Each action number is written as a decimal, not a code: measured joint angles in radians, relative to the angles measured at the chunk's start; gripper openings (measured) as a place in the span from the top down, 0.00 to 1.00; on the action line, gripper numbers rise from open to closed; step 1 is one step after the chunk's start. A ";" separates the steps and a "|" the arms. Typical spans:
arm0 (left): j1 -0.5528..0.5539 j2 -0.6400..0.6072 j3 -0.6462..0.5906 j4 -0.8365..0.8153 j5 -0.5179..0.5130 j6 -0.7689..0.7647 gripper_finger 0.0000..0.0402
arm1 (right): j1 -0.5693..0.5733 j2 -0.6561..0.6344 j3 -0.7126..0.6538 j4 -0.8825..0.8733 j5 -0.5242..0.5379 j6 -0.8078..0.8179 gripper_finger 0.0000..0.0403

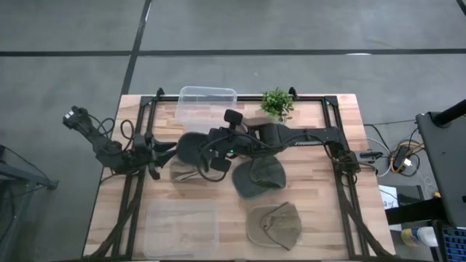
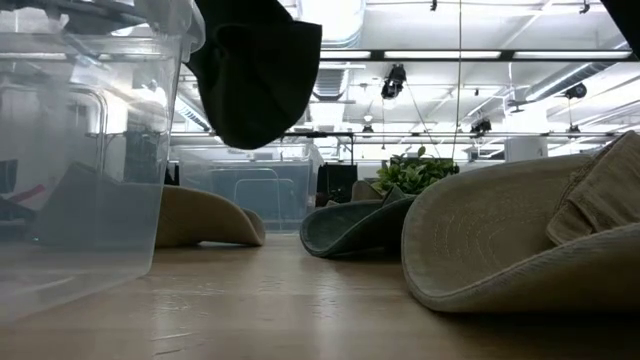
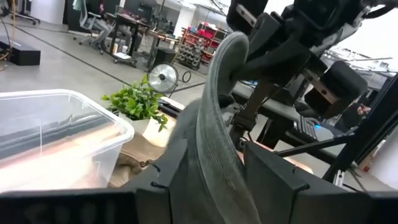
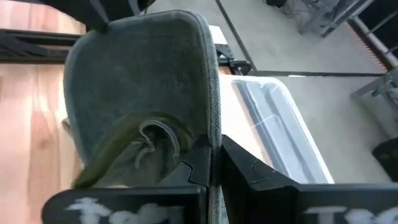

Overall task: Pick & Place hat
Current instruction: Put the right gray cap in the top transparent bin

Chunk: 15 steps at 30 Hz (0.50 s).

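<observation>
High view, contents by size. Wooden table (image 1: 320,211) with a dark frame along its edges.

Two dark arms meet over the middle of the table, the left from the left edge, the right from the right edge.

Clear lidless bin (image 1: 207,103) at the far edge, just beyond the raised hat. Clear deep bin at the near edge, left of centre; in the low view its wall fills the left side and what lies behind shows dimly through it.

Dark grey hat (image 1: 191,148), the task's thing, held up in the air between the two grippers, above the table's centre-left; the low view shows it hanging clear of the wood.

Grey-green hat (image 1: 259,177) lying on the table just right of centre, partly under the right arm.

Khaki hat (image 1: 275,224) lying near the front edge, right of centre, apart from the others; it crowds the right of the low view.

Tan hat (image 1: 183,173) on the table directly below the raised hat, partly covered by it.

Small potted plant (image 1: 277,103) at the far edge, right of the bin.

Right gripper (image 1: 212,151): fingers pinched tight on the brim of the dark grey hat.

Left gripper (image 1: 164,154): fingers spread fairly wide, the hat's brim edge standing between them; whether they press it cannot be told.
</observation>
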 joint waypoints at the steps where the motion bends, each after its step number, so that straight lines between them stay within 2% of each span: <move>1: 0.000 0.000 0.004 0.000 0.001 0.000 0.64 | 0.000 0.000 0.000 -0.001 0.000 0.005 0.97; 10: 0.002 0.001 0.006 0.001 0.021 -0.021 0.65 | 0.004 0.000 0.000 0.018 -0.003 -0.009 0.97; 15: 0.002 0.001 0.005 0.001 0.037 -0.027 0.77 | 0.003 0.000 0.000 0.026 -0.008 -0.017 0.97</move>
